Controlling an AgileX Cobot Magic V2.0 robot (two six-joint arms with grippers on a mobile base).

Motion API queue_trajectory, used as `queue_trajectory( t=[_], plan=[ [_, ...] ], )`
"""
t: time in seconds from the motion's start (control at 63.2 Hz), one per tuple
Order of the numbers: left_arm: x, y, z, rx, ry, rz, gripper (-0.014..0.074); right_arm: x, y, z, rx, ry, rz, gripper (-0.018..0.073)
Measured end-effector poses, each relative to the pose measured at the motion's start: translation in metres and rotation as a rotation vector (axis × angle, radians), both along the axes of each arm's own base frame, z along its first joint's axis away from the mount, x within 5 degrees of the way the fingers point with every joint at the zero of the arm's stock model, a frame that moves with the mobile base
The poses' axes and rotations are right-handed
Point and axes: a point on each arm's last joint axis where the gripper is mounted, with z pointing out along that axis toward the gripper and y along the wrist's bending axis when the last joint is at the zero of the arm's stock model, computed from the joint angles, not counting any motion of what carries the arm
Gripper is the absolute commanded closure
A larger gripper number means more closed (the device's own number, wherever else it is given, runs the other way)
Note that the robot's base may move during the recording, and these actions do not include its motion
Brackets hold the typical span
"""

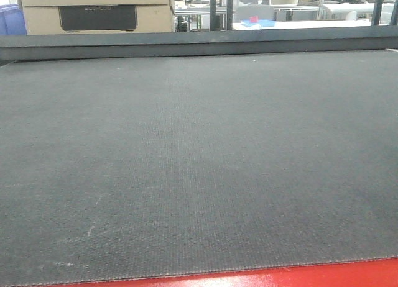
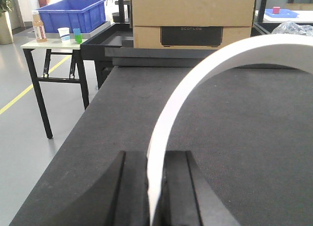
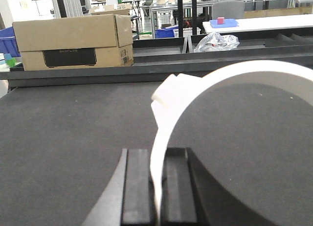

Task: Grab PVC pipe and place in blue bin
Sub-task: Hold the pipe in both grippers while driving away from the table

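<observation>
1. Step: I judge this to be the phase before any grasp. My left gripper (image 2: 155, 155) has its jaws squeezed down to a thin slit, pinching nothing. Its own white curved fitting arcs up and off to the right.
2. My right gripper (image 3: 157, 150) is just as tight, and there is a similar white curved strip (image 3: 254, 72) with a notched end at it. I can't tell whether that is a pipe or something else.
3. The blue bin (image 2: 73, 13) sits far left on a side table (image 2: 44, 42), off the black table (image 1: 199, 163) and well apart from both grippers.
4. Next move: find a pipe and grasp it, and only then head for the bin.
5. Pose: both wrists sit low and level, pointing at the far side. The left one is near the table's left edge, and the cardboard box (image 2: 193, 15) is ahead of it.
6. Neither arm shows in the front view.
</observation>
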Motion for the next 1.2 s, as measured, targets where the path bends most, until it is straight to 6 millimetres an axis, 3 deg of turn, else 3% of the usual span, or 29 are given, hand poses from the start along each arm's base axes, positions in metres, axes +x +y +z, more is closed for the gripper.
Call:
queue_trajectory(
  t=[1.203],
  plan=[
    [-0.0002,0.0004,0.0000,0.003,0.001,0.009,0.0707,0.0000,0.0001,0.0000,0.001,0.000,0.001,0.0727]
  ],
)
